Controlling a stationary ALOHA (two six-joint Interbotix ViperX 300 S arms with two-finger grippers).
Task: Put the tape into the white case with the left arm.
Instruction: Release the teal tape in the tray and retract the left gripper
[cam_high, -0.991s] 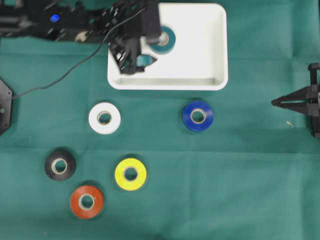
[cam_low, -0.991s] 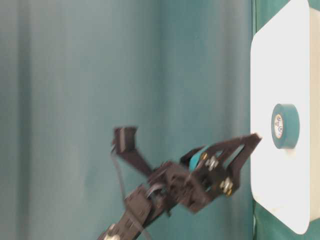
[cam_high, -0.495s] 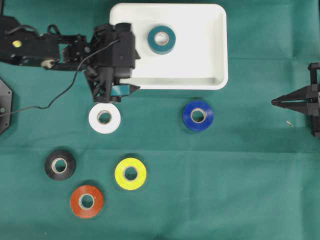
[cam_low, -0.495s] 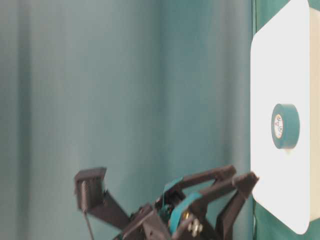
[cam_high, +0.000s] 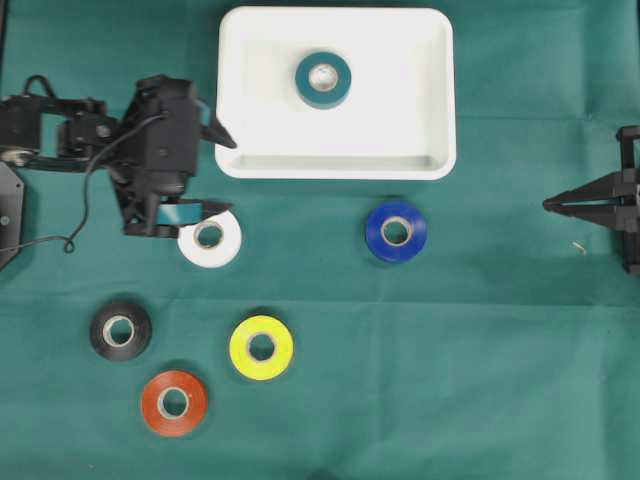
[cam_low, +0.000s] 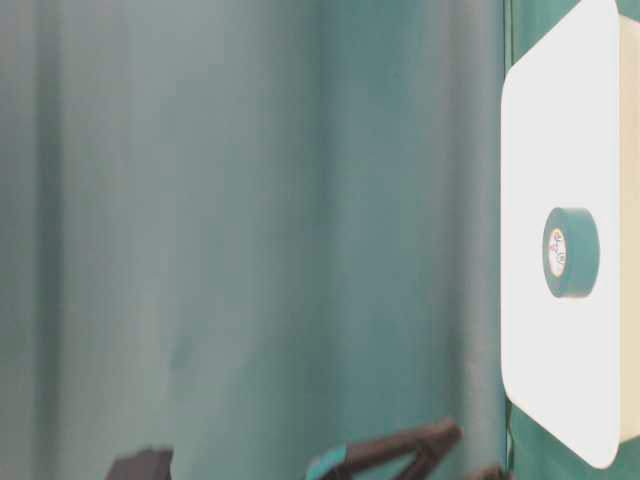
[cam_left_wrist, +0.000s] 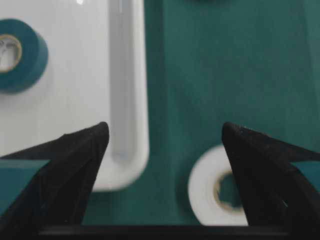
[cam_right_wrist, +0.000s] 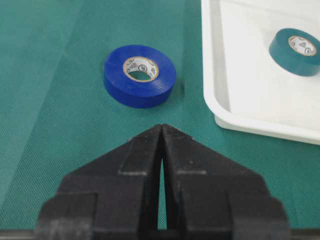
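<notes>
- Left claw (cam_high: 210, 170) stands wide apart and empty beside the case's (cam_high: 440, 90) lower-left corner, one finger tip at the rim, the other over the white roll (cam_high: 209, 236); judged, that spread suits straddling a roll next.
- Teal roll (cam_high: 322, 80) lies flat inside the case, toward 12 o'clock of its floor, so 1 tape is already delivered.
- White roll sits at 7 o'clock of the case; blue roll (cam_high: 396, 232) at 5 o'clock; black (cam_high: 120, 331), yellow (cam_high: 261, 347) and red (cam_high: 173, 402) rolls lie farther toward 7 o'clock.
- Right claw (cam_high: 552, 205) rests pressed together at 3 o'clock, probably parked clear since the job is the left arm's.
- Left wrist view alone shows the white roll between the finger tips; overhead alone shows all 6 rolls.
</notes>
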